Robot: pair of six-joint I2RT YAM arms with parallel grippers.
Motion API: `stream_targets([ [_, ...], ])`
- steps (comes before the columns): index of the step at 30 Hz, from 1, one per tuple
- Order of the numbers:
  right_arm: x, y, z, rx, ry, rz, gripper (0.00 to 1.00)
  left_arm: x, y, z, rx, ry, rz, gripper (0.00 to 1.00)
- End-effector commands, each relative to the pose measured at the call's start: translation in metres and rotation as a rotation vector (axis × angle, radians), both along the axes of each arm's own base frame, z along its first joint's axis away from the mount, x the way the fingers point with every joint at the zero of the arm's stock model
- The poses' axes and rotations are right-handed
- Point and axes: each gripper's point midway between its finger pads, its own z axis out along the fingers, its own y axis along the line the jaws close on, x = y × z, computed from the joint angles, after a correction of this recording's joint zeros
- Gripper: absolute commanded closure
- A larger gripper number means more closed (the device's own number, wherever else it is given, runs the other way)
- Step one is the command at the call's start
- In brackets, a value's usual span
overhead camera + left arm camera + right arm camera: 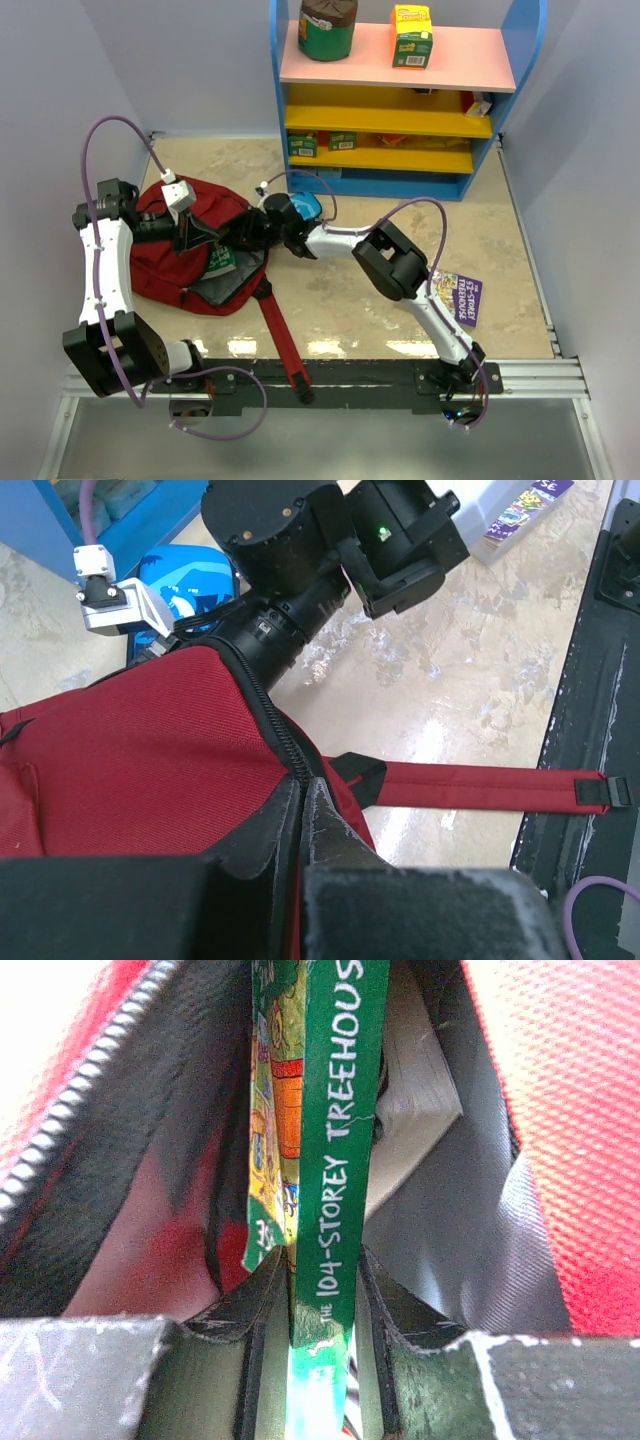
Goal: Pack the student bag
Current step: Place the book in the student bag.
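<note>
The dark red student bag (165, 262) lies on the table at the left with its mouth open. My left gripper (190, 240) is shut on the bag's zipper edge (285, 742) and holds the opening up. My right gripper (240, 240) reaches into the bag's mouth and is shut on a green book (335, 1160), "The 104-Storey Treehouse", held spine up between the fingers inside the grey lining (480, 1220). The book's green corner shows in the top view (220, 262). A long red strap (282, 335) runs toward the near edge.
A blue pencil case (305, 207) lies behind the right wrist. A purple book (460, 297) lies at the right of the table. A blue shelf unit (400, 100) with a jar and boxes stands at the back.
</note>
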Motion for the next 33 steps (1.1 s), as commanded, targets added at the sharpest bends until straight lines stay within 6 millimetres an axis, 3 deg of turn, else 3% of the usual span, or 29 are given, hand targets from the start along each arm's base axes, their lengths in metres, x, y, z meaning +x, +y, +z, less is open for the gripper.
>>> stream_targets([
  [1,0.021,0.028,0.106,0.192,-0.081,-0.197,0.72,-0.005,-0.012,0.017,-0.067,-0.057,-0.034,1.00],
  [4,0.009,0.035,0.118,0.187,-0.157,-0.104,0.44,-0.005,-0.012,0.016,-0.062,-0.057,-0.033,1.00],
  [6,0.010,0.026,0.116,0.090,-0.216,-0.104,0.36,-0.005,-0.011,0.016,-0.058,-0.055,-0.033,1.00],
  [7,0.010,0.017,0.104,0.018,-0.268,-0.105,0.29,-0.005,-0.011,0.015,-0.056,-0.056,-0.034,1.00],
  [8,0.007,0.010,0.116,0.019,-0.302,-0.103,0.26,-0.004,-0.011,0.014,-0.059,-0.054,-0.035,1.00],
  [9,0.007,0.003,0.112,-0.015,-0.321,-0.110,0.25,-0.004,-0.012,0.014,-0.063,-0.053,-0.036,1.00],
  [10,0.003,-0.006,0.091,-0.079,-0.331,-0.099,0.25,-0.004,-0.012,0.015,-0.066,-0.053,-0.036,1.00],
  [11,0.002,-0.013,0.095,-0.088,-0.350,-0.104,0.27,-0.002,-0.011,0.016,-0.070,-0.053,-0.035,1.00],
  [13,-0.002,-0.022,0.073,-0.143,-0.363,-0.098,0.31,-0.002,-0.012,0.017,-0.073,-0.053,-0.036,1.00],
  [15,-0.010,-0.026,0.059,-0.158,-0.353,-0.082,0.44,-0.001,-0.011,0.019,-0.075,-0.057,-0.034,1.00],
  [20,-0.021,-0.011,0.040,-0.206,-0.363,-0.054,0.82,0.000,-0.012,0.025,-0.078,-0.064,-0.031,1.00],
  [24,-0.024,0.002,0.020,-0.270,-0.367,-0.037,0.97,0.000,-0.012,0.029,-0.078,-0.070,-0.030,1.00],
  [29,-0.039,0.018,0.009,-0.260,-0.343,-0.016,1.00,0.000,-0.012,0.030,-0.084,-0.071,-0.030,1.00],
  [31,-0.047,0.033,0.012,-0.223,-0.343,0.021,1.00,0.000,-0.013,0.030,-0.090,-0.073,-0.032,1.00],
  [32,-0.051,0.043,0.029,-0.185,-0.369,0.038,1.00,0.000,-0.013,0.030,-0.091,-0.070,-0.033,1.00],
  [33,-0.050,0.042,0.030,-0.200,-0.378,0.036,0.95,0.000,-0.013,0.030,-0.093,-0.069,-0.033,1.00],
])
